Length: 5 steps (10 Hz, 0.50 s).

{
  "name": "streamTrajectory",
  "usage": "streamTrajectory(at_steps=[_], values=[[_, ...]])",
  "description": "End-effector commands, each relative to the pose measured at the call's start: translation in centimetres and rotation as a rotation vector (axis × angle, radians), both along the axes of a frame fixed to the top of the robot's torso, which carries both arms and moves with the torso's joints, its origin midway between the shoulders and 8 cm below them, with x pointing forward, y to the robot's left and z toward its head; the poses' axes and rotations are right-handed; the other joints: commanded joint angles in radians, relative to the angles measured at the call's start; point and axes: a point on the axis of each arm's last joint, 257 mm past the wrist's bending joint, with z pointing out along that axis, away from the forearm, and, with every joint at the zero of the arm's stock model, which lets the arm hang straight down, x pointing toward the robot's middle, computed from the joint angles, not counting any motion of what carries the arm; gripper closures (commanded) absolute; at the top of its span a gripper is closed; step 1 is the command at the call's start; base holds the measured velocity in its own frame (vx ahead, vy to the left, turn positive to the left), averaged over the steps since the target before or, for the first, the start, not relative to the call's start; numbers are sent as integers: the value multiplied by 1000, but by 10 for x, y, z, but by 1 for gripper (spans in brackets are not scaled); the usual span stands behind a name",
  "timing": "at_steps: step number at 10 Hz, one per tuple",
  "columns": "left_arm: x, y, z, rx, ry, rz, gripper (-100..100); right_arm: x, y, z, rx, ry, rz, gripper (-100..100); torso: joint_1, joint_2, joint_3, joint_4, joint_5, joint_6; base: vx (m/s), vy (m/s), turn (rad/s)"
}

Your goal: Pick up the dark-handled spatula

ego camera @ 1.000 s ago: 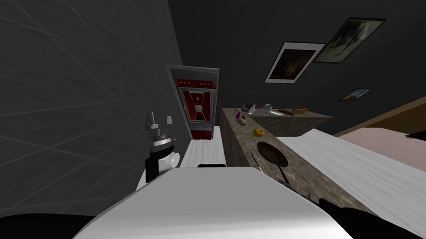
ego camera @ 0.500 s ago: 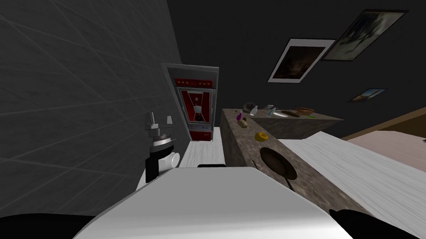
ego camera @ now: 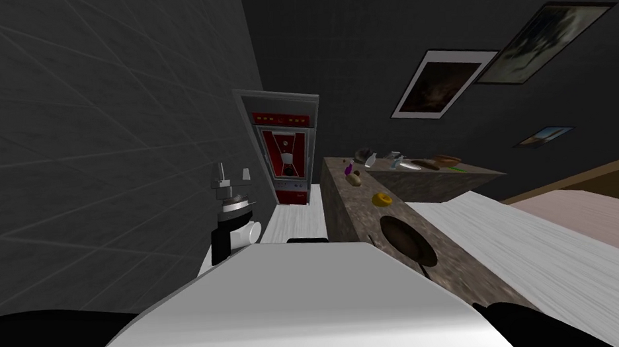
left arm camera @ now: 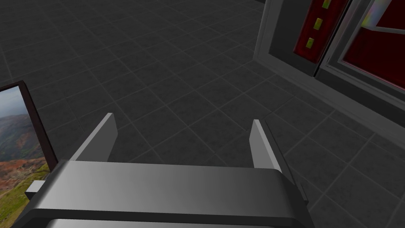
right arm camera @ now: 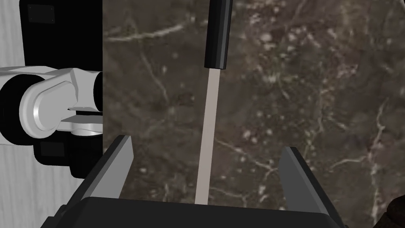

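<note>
The dark-handled spatula [right arm camera: 211,91] lies flat on the brown marbled tabletop [right arm camera: 308,99] in the right wrist view. Its pale shaft runs between the spread fingers of my right gripper [right arm camera: 207,144], and its black handle [right arm camera: 218,35] lies farther out, beyond the fingertips. The gripper holds nothing. As I judge it, closing here would pinch the thin shaft rather than the handle. It could twist or slide out, or the fingertips could scrape the stone. The tabletop's edge is close beside one finger, so a nudge might push the spatula off.

In the head view, a dark pan [ego camera: 407,239] sits on the tabletop at lower middle, and I could bump it.

In the left wrist view, my left gripper [left arm camera: 182,136] is idle, fingers apart.
</note>
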Motion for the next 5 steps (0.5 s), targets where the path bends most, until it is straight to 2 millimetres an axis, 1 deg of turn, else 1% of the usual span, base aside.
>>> streamTrajectory(at_steps=[1, 2, 3, 5], values=[[0, 0, 0, 0, 0, 0, 0, 0, -2, -8, -1, -1, -1, -100, 0, 0, 0, 0, 0, 0, 16, 16, 14], [0, 0, 0, 0, 0, 0, 0, -1, -1, -5, 1, 0, -2, -100, 0, 0, 0, 0, 0, 0, 7, 7, 1], [0, 0, 0, 0, 0, 0, 0, -1, -2, -5, 0, -1, -1, 100, 0, 0, 0, 0, 0, 0, 0, 0, 0], [0, 0, 0, 0, 0, 0, 0, -1, -2, -5, -2, -1, -2, 100, -1, 1, 0, 0, -1, 0, 0, 0, 0]])
